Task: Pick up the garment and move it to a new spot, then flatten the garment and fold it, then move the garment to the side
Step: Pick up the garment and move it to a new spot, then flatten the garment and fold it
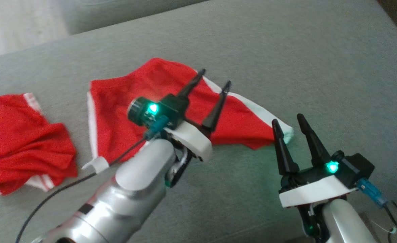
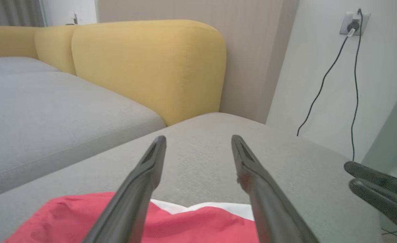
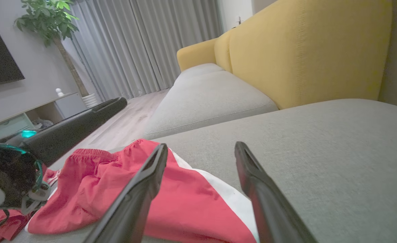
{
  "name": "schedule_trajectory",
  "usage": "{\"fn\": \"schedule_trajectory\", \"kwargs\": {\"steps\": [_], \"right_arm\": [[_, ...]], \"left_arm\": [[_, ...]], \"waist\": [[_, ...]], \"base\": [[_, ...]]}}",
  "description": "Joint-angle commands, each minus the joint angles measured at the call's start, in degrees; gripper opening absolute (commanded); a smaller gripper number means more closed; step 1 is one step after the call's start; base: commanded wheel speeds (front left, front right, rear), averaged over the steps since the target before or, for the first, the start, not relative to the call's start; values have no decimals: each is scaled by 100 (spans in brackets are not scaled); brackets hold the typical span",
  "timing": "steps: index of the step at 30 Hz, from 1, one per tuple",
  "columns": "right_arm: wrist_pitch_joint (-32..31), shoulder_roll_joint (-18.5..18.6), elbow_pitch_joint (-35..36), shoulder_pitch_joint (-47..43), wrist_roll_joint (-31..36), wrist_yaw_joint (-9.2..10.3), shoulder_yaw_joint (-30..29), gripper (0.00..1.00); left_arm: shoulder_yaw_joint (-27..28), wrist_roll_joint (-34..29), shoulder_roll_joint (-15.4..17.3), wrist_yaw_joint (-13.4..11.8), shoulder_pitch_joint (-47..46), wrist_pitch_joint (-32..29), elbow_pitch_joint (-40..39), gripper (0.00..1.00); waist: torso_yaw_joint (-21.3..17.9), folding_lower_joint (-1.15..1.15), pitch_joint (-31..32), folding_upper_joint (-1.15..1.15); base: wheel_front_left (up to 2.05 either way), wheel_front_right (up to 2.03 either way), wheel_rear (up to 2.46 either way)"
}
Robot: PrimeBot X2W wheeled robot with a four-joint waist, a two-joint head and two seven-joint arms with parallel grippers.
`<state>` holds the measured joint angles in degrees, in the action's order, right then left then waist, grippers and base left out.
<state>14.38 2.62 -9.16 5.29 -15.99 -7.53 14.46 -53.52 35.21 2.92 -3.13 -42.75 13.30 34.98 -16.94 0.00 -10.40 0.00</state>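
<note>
The red garment with white side stripes (image 1: 117, 111), shorts by the look of it, is lying spread out but a bit crooked around the middle of the grey fabric sofa cushion (image 1: 320, 67), well back from its far edge. The left gripper (image 1: 215, 77) hovers over the striped far edge, fingers apart. The right gripper (image 1: 287, 118) is by the garment's right tip, also spread, holding nothing. My guess is it's lining up two pinch points. A second crumpled red garment (image 1: 16, 145) sits further left. No readable logos or text anywhere.
</note>
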Motion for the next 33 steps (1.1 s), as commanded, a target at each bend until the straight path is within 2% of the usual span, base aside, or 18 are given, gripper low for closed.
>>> {"fn": "schedule_trajectory", "kwargs": {"steps": [1, 5, 8, 12, 16, 19, 22, 30, 33], "right_arm": [[62, 26, 181, 131, 70, 4, 43, 100], [62, 26, 155, 68, 163, 4, -114, 100], [62, 26, 156, -6, 211, 4, -282, 100], [62, 26, 135, -103, 260, 4, -401, 100], [62, 26, 116, -181, 287, 4, -455, 100], [62, 26, 112, -207, 296, 4, -504, 100], [62, 26, 97, -204, 323, 4, -529, 100], [62, 26, 78, 50, 523, 4, -577, 100], [62, 26, -261, 354, 686, 4, -555, 100]], "left_arm": [[296, -51, 123, -64, -346, 103, -82, 100], [678, -87, 429, -206, -132, 161, -151, 100], [1060, -269, 816, -332, 242, 167, -590, 100], [1541, -492, 1373, -508, 1097, 168, -1235, 100], [1995, -626, 1665, -719, 2121, 169, -1929, 100], [2263, -740, 1637, -842, 2768, 169, -2360, 100], [2443, -847, 1439, -870, 3180, 169, -2617, 100], [2647, -1140, 1106, -635, 3299, 169, -2653, 100], [2731, -1233, 1048, -529, 3272, 169, -2600, 100]], "waist": [[394, 0, 180, 0], [841, 0, 370, 0], [1168, 0, 465, 0], [1443, 0, 567, 0], [1562, 0, 634, 0], [1624, 0, 636, 0], [1666, 0, 624, 0], [1800, 0, 528, 0], [1870, 0, 412, 0]], "base": [[0, 0, 0], [0, 0, 0], [0, 0, 0], [0, 0, 0], [0, 0, 0], [0, 0, 0], [0, 0, 0], [0, 0, 0], [0, 0, 0]]}}
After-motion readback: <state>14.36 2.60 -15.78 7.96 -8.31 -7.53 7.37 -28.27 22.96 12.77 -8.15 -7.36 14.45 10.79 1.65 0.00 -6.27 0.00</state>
